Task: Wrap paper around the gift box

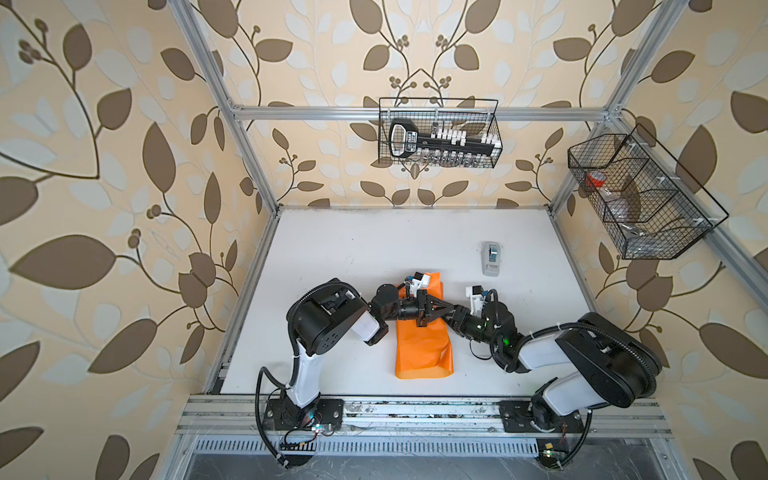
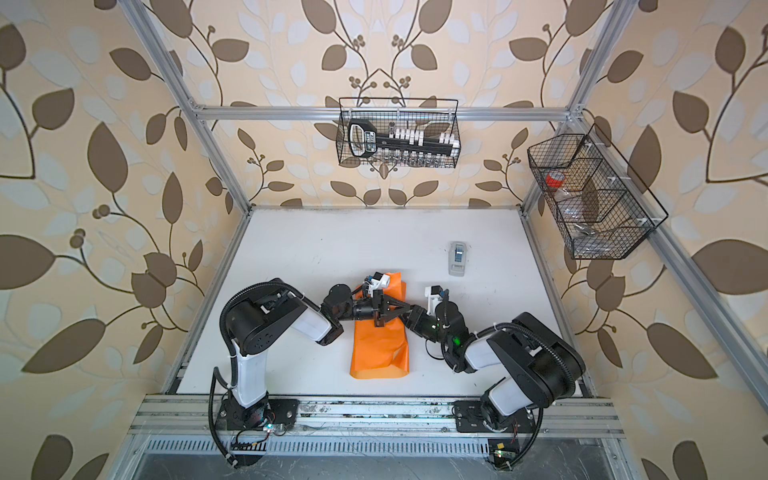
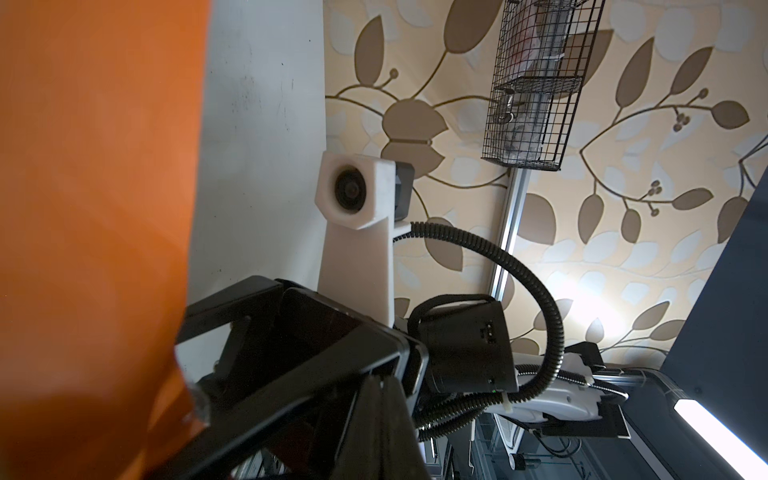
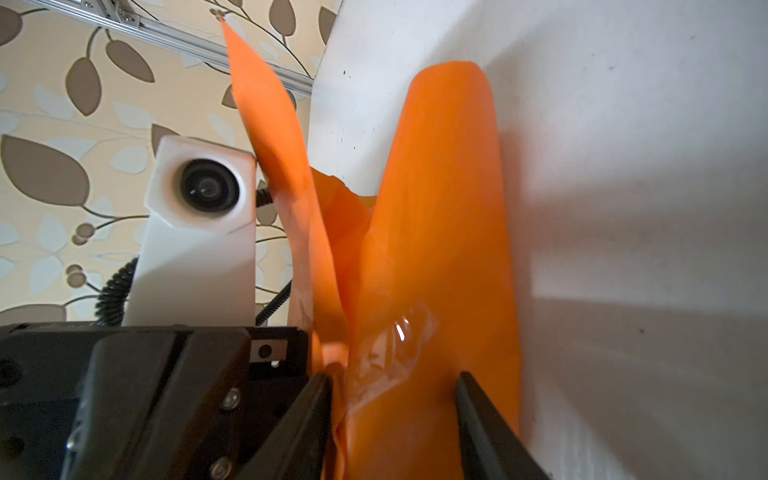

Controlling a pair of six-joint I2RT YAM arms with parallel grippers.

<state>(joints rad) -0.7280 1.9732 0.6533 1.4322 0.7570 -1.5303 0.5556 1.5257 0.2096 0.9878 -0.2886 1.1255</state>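
Nearest you, the paper [image 1: 422,349] lies folded on the desk [image 1: 332,249]. The gift box is hidden, probably inside it. Over the paper's far half, your left gripper [image 3: 376,395] is pinched shut. The right gripper [image 4: 392,382] straddles the paper, jaws half apart, and I cannot tell whether it is squeezing. Press the clear tape [image 4: 390,345] flat without dragging the loose flap, and mind how crowded the grippers are. The tape dispenser [image 1: 491,258] sits well beyond the paper.
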